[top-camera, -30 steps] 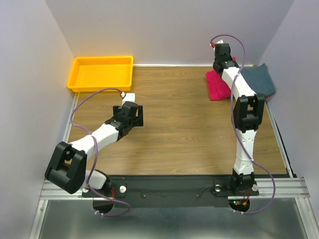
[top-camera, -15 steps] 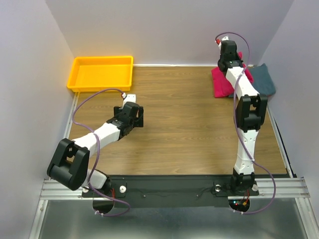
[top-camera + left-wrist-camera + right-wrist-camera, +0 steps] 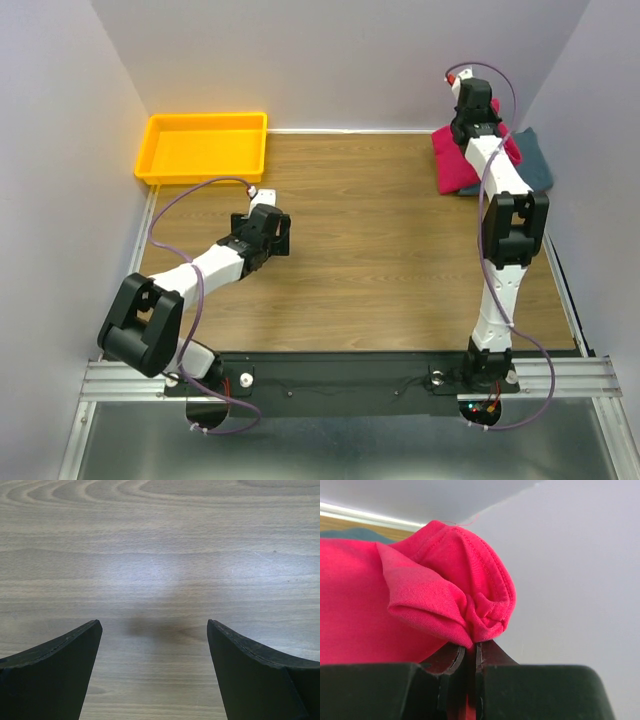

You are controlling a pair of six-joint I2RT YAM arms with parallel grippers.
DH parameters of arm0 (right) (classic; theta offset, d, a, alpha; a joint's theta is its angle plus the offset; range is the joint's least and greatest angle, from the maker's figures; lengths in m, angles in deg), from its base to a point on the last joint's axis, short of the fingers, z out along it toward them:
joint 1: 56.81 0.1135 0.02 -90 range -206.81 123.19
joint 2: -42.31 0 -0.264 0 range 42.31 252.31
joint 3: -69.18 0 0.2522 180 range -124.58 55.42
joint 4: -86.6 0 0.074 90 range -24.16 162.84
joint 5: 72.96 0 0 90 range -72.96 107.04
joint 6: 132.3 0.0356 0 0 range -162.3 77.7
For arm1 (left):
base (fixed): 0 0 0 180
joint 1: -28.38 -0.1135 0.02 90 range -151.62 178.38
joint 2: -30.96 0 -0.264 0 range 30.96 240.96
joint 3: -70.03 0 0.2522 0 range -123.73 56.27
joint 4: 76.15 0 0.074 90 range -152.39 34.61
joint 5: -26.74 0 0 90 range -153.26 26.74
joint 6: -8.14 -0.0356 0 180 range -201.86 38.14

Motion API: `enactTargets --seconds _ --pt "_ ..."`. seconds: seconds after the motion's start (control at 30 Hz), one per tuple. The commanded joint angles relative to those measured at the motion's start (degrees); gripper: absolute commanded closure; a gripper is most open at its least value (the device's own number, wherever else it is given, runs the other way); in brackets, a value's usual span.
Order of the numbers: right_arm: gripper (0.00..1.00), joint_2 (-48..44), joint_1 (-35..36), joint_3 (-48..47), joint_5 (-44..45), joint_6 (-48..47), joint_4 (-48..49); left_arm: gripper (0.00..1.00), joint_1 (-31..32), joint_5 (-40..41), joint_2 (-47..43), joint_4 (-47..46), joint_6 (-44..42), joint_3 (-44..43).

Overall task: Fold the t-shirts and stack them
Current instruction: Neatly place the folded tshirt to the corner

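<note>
The crimson-pink t-shirt [image 3: 458, 160] lies folded at the far right of the table, partly over the teal-blue t-shirt [image 3: 535, 160]. My right gripper [image 3: 478, 118] is shut on the pink shirt's bunched edge [image 3: 470, 600] near the back wall. A strip of the teal shirt [image 3: 355, 534] shows behind the pink one in the right wrist view. My left gripper [image 3: 268, 228] is open and empty over bare wood at the left middle; its fingers [image 3: 55, 670] stand wide apart with nothing between them.
A yellow plastic tray [image 3: 152, 160] sits at the back left corner. The back wall and the right wall stand close to the shirts. The wooden tabletop [image 3: 370, 250] spreads between the two arms.
My right gripper has moved right and toward the back wall, dragging the pink shirt onto the teal one. The left gripper has shifted only slightly.
</note>
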Motion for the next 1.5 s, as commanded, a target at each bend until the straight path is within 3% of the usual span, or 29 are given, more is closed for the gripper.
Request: enactTargets --seconds 0.0,0.37,0.53,0.63,1.03,1.47 --pt "0.98 -2.2 -3.0 1.3 0.5 -0.8 7.7 0.01 0.3 1.7 0.1 -1.2 -0.4 -2.7" --pt "0.95 7.6 -5.3 0.5 4.6 -2.3 19.7 0.01 0.3 1.9 1.0 0.1 -0.7 -3.0" --pt "0.88 10.6 -5.6 2.9 5.5 -7.1 31.1 0.01 0.3 2.2 1.4 0.2 -0.7 -3.2" --pt "0.89 12.2 -5.9 4.5 7.1 -10.0 38.8 0.01 0.4 2.2 1.5 0.3 -0.7 -3.3" --pt "0.89 11.0 -7.3 2.7 10.6 -7.2 41.5 0.01 1.2 3.7 1.3 0.2 -0.7 -3.2" --pt "0.88 5.2 -7.7 7.2 6.3 -12.3 44.7 0.01 1.5 4.8 1.2 0.1 -0.8 -3.2"
